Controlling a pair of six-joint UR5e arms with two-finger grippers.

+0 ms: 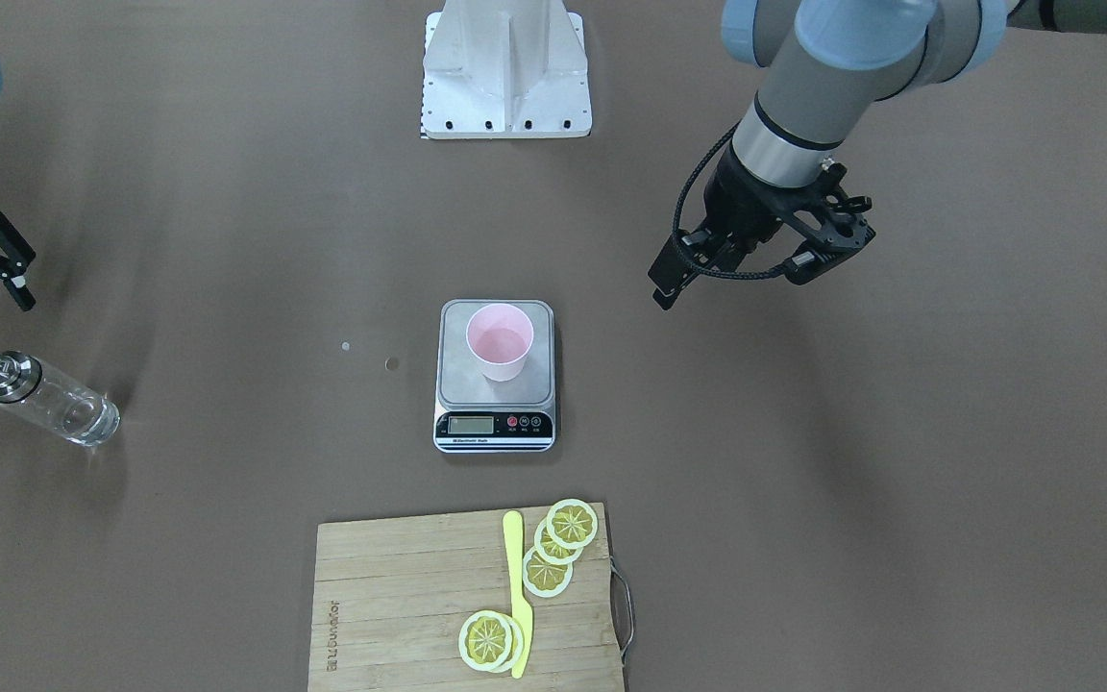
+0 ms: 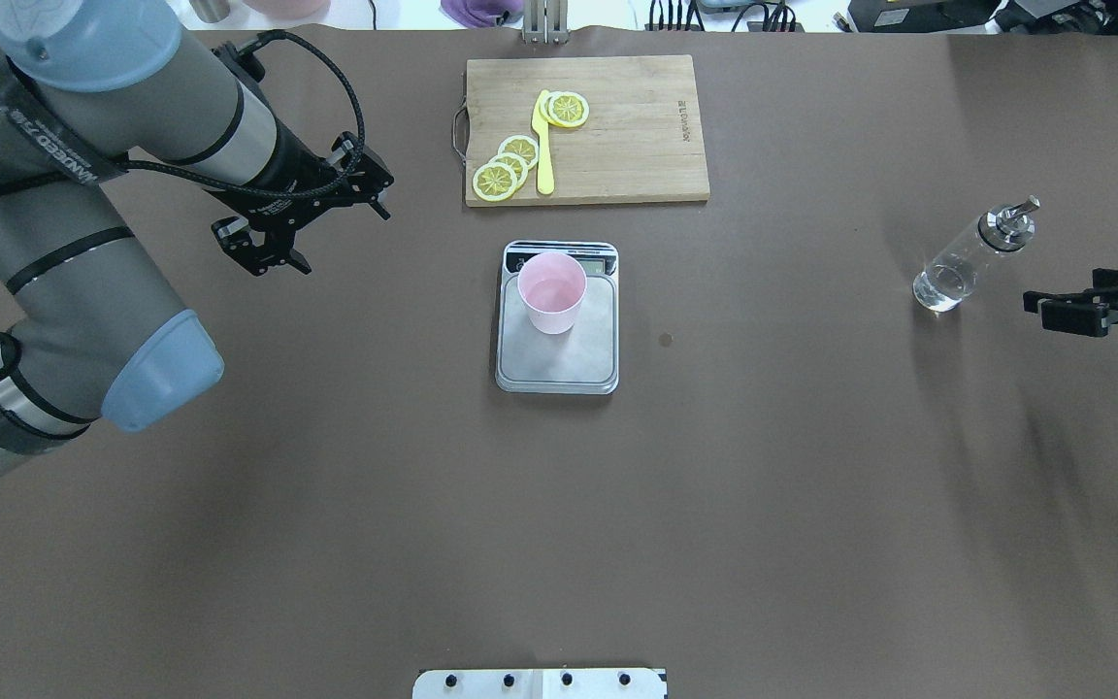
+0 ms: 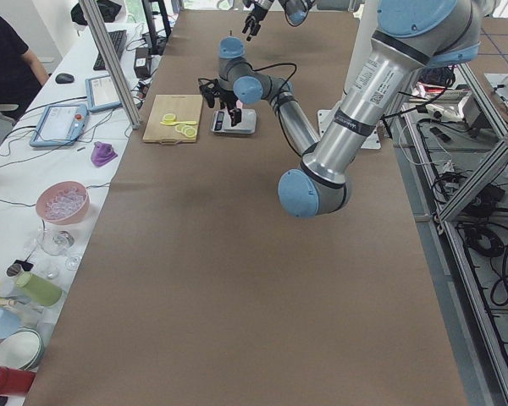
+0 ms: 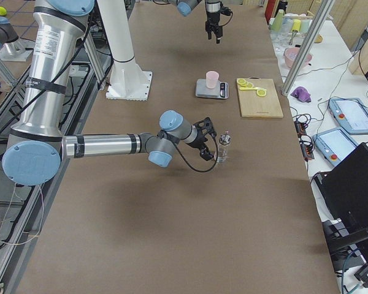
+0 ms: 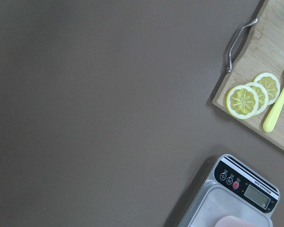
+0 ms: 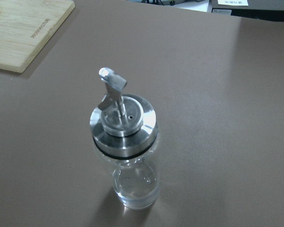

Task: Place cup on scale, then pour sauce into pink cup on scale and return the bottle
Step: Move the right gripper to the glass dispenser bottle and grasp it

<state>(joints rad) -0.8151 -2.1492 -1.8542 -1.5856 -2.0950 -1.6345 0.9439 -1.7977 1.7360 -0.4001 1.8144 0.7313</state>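
Right gripper [image 2: 1040, 311] has its fingers spread with nothing between them. The glass dispenser bottle [image 2: 969, 258] stands upright on the table [image 2: 811, 485] just ahead of the fingertips, apart from them, no contact. A little clear sauce [image 6: 135, 189] sits low in the bottle, and the metal spout is on top. Left gripper [image 1: 728, 285] hangs above the table with fingers apart and empty. The pink cup [image 1: 500, 341] is well off to the side of those fingers, upright on the steel platform of the kitchen scale [image 1: 457, 383], near the middle of the platform. Can't tell whether the cup holds liquid. In the left wrist view only the scale's corner and a sliver of cup rim show at the bottom right. A wooden cutting board [image 1: 400, 596] lies beyond the scale from the robot, with lemon slices [image 1: 572, 524] and a yellow knife [image 1: 516, 586] on it, far from both sets of fingers.
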